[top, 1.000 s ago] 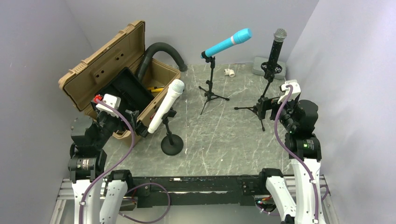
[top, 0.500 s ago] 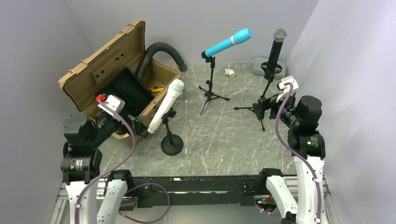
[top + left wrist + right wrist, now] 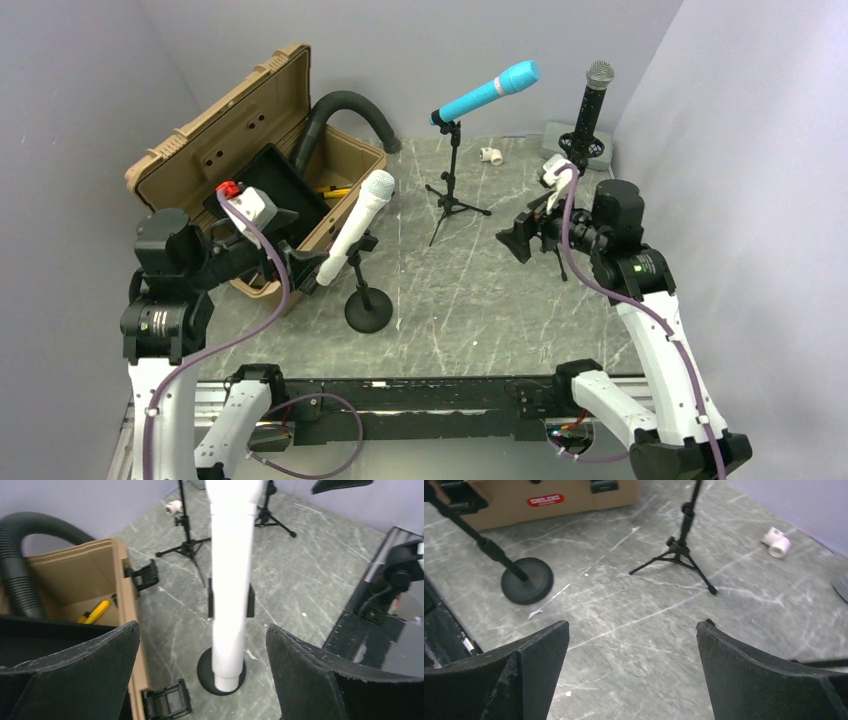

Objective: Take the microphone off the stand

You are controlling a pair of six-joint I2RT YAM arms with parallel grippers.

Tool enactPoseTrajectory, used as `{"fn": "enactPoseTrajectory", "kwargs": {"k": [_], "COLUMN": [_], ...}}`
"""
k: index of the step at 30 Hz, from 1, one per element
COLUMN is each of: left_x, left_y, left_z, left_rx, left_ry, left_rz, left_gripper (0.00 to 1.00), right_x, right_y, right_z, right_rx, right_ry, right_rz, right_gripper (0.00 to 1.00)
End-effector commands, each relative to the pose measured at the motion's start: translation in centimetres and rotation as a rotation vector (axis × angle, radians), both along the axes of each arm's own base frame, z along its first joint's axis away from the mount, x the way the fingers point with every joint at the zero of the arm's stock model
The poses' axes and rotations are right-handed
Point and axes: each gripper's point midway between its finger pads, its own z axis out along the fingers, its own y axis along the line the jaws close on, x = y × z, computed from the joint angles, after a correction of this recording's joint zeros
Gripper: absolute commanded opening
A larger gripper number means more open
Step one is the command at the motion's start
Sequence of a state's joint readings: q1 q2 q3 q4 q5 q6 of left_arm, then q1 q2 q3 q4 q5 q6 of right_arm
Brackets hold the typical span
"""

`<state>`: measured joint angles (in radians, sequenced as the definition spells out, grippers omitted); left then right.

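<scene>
A white microphone [image 3: 355,225] sits tilted in the clip of a round-base stand [image 3: 368,312]. In the left wrist view the white microphone [image 3: 230,575] runs down the middle above the stand's base [image 3: 221,670]. My left gripper [image 3: 298,268] is open just left of the microphone's lower end, its jaws on either side of it and apart from it [image 3: 202,630]. A cyan microphone [image 3: 487,92] and a black microphone [image 3: 589,108] sit on tripod stands at the back. My right gripper [image 3: 522,238] is open and empty over the table [image 3: 633,630].
An open tan case [image 3: 255,170] with a black tray stands at the left, a black hose [image 3: 345,112] behind it. A white pipe elbow [image 3: 489,155] lies at the back. The cyan microphone's tripod [image 3: 681,555] and the round base [image 3: 526,586] show in the right wrist view.
My left arm has risen and swung its gripper toward the white microphone's lower end. My right gripper has moved left and forward, away from the black microphone's tripod.
</scene>
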<state>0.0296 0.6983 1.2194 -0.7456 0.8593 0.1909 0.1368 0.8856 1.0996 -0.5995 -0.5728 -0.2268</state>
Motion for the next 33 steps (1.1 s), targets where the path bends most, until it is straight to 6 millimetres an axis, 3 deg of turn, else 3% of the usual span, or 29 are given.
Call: {"fn": "enactPoseTrajectory", "kwargs": {"k": [1,7,16,18,22,29,33], "left_x": [0.3,0.5,3.9,4.0,4.1,4.0,3.6], "left_y": [-2.0,-5.6,-5.9,-6.1,-6.5,-6.7,-7.1], "left_z": [1.2,-0.2,-2.1,-2.4,-3.3,-4.6,-5.3], "left_rx": [-0.020,0.028,0.117,0.126,0.140,0.157,0.156], "left_ry": [-0.008,0.044,0.025,0.029,0.056,0.087,0.109], "left_rz": [-0.093,-0.188,-0.068,-0.070,-0.081,-0.095,-0.126], "left_gripper": [0.99,0.99,0.99,0.90,0.80,0.75,0.67], "right_x": [0.6,0.8,0.5,0.5,0.6,0.5,0.5], "right_y": [2.2,4.1,5.4,5.5,5.6,5.9,6.1], "right_z": [1.8,0.9,-0.2,-0.5,-1.1,-1.6,-1.7], "right_rx": [-0.009,0.009,0.011,0.007,-0.003,-0.008,-0.011], "right_ry": [-0.117,-0.097,-0.083,-0.080,-0.083,-0.082,-0.082], "right_rz": [0.087,0.173,0.242,0.243,0.246,0.256,0.263], "right_gripper": [1.00,1.00,1.00,1.00,1.00,1.00,1.00]}}
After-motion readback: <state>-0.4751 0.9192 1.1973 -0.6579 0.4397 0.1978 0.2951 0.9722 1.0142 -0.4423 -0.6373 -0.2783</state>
